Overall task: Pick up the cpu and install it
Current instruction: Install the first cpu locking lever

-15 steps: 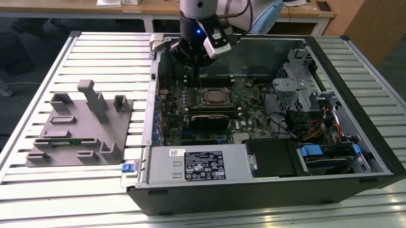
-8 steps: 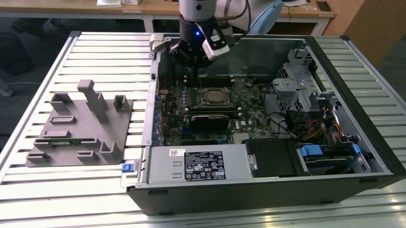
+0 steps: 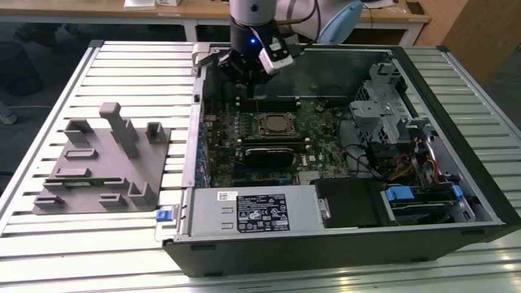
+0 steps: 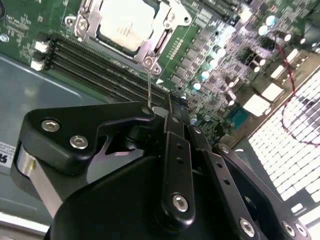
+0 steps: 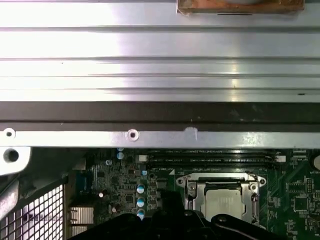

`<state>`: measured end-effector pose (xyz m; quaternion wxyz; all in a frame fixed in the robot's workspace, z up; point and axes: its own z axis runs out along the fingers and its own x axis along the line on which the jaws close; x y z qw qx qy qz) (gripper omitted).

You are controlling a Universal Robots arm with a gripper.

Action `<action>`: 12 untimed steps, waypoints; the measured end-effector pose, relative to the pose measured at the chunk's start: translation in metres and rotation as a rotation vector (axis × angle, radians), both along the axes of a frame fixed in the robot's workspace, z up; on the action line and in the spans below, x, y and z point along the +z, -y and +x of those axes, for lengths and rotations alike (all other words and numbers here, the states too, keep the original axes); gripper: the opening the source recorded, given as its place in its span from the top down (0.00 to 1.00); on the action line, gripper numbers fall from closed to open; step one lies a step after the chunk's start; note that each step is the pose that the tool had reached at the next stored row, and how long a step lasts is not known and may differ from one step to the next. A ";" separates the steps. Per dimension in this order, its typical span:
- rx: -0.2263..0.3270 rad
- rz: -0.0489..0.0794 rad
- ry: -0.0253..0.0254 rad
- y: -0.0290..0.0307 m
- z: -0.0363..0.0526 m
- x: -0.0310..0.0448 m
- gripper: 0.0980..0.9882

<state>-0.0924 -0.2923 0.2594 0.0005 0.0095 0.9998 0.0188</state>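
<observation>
1. Slatted metal table (image 3: pixel 122 232) is seen beneath everything; a grey tray (image 3: pixel 97 171) is set at the exterior view's left.
2. Beside it, an open computer case (image 3: pixel 456 201) is laid, motherboard (image 3: pixel 277 140) inside.
3. The cpu (image 3: pixel 274 125) is seated in its socket.
4. A white printed label (image 3: pixel 258 213) is spotted; wording unreadable.
5. The gripper (image 3: pixel 246 82) is hovering above the board's far edge; finger state cannot be told.

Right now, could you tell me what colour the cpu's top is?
Silvery-white; the cpu sits in its metal socket frame, clearest in the second wrist view.
</observation>
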 end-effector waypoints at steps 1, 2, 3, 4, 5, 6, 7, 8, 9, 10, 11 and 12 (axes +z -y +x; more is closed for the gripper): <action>0.000 0.000 0.0001 -0.0011 0.0000 -0.0001 0.99; 0.000 0.000 0.0000 -0.0014 0.0002 -0.0001 0.99; 0.000 0.000 0.0000 -0.0016 0.0011 -0.0002 0.99; 0.000 0.000 0.0000 -0.0018 0.0028 -0.0002 0.99; 0.000 0.000 0.0000 -0.0020 0.0051 -0.0002 0.99; 0.000 0.000 0.0000 -0.0023 0.0081 -0.0002 0.99; 0.000 0.000 0.0000 -0.0025 0.0116 -0.0002 0.99; 0.000 0.000 0.0000 -0.0026 0.0158 -0.0002 0.99; 0.000 0.000 0.0000 -0.0028 0.0203 -0.0003 0.99; 0.000 0.000 0.0000 -0.0030 0.0249 -0.0004 0.99; 0.000 0.000 0.0000 -0.0033 0.0293 -0.0006 0.99; 0.000 0.000 0.0000 -0.0035 0.0339 -0.0010 0.99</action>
